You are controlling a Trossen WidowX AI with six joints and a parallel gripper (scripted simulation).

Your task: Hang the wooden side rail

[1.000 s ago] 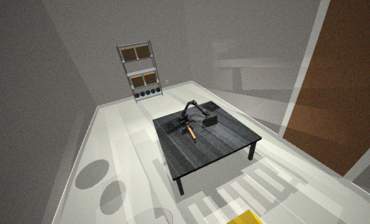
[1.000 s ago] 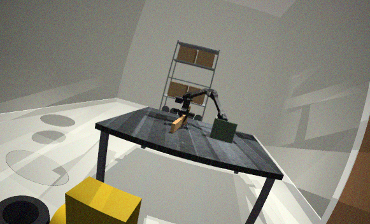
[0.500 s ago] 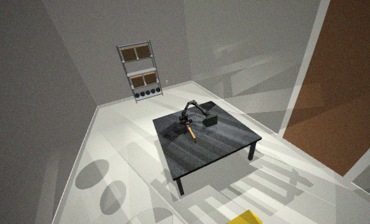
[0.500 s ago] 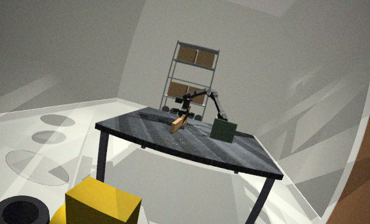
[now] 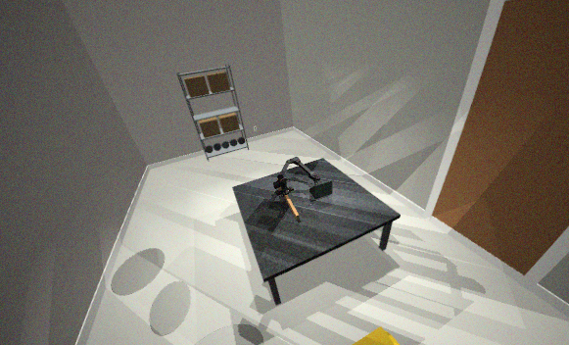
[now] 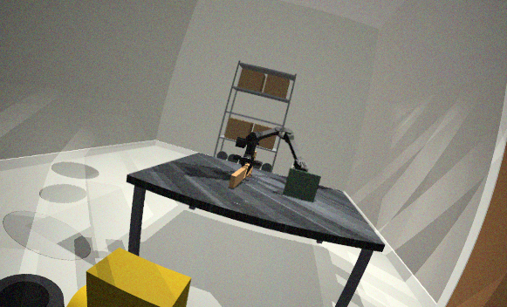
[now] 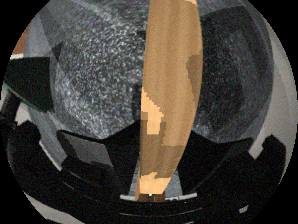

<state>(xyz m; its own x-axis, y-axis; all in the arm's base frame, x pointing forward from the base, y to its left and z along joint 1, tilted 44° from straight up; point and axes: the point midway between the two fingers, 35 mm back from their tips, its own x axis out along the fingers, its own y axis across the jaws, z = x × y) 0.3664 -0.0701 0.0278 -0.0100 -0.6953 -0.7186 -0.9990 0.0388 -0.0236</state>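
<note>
"Getting anywhere?"
"Partly: the fingers (image 5: 285, 194) (image 6: 248, 164) grip the wooden rail (image 5: 292, 208) (image 6: 240, 176) (image 7: 172, 75) above the counter (image 5: 321, 221) (image 6: 260, 209)."
"Hooks seated?"
"Can't tell; post and pins aren't distinguishable. I'd judge seating 2 hooks, release and withdrawal remain."

I can read no text, label, brand, number or sign in any of my three views.
</note>
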